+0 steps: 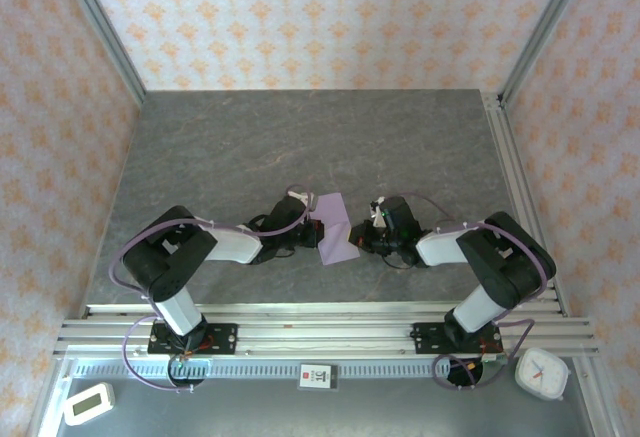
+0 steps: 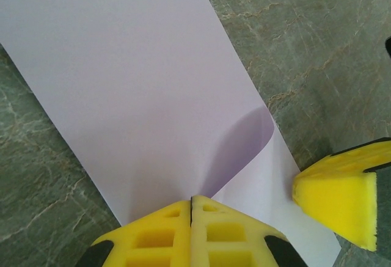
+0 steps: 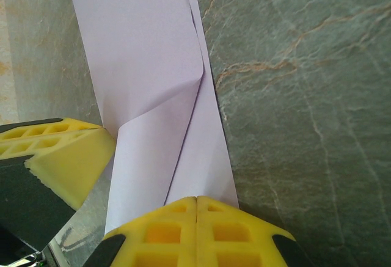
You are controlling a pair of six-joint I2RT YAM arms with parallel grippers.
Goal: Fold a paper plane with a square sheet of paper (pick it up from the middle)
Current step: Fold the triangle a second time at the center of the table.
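At the middle of the grey, marbled tabletop (image 1: pixel 300 137), the square sheet of paper (image 1: pixel 336 222) sits between the two arms, and both grippers meet at it. From the left wrist camera, the left gripper (image 2: pixel 191 209) has its yellow foam jaws pressed flat together with no gap, pinching the near edge of the pale lilac sheet (image 2: pixel 140 84). Just ahead of the pinch, part of the paper curls over into a soft, shaded fold. The rest runs away from the camera as a broad, smooth strip over the tabletop (image 2: pixel 317 47). One yellow pad of the right gripper (image 2: pixel 336 200) shows at the lower right, at the sheet's corner. From the right wrist camera, the right gripper (image 3: pixel 197 209) also has its jaws closed tight, clamping the near end of the paper (image 3: pixel 146 53). Here the sheet lies in overlapping layers, with a bent flap rising from the pinch. The left gripper's (image 3: pixel 61 151) yellow pad sits close beside the paper's left edge. From overhead, the left gripper (image 1: pixel 320 229) and right gripper (image 1: pixel 361 242) flank the sheet from either side. Whether the sheet is lifted off the tabletop cannot be told.
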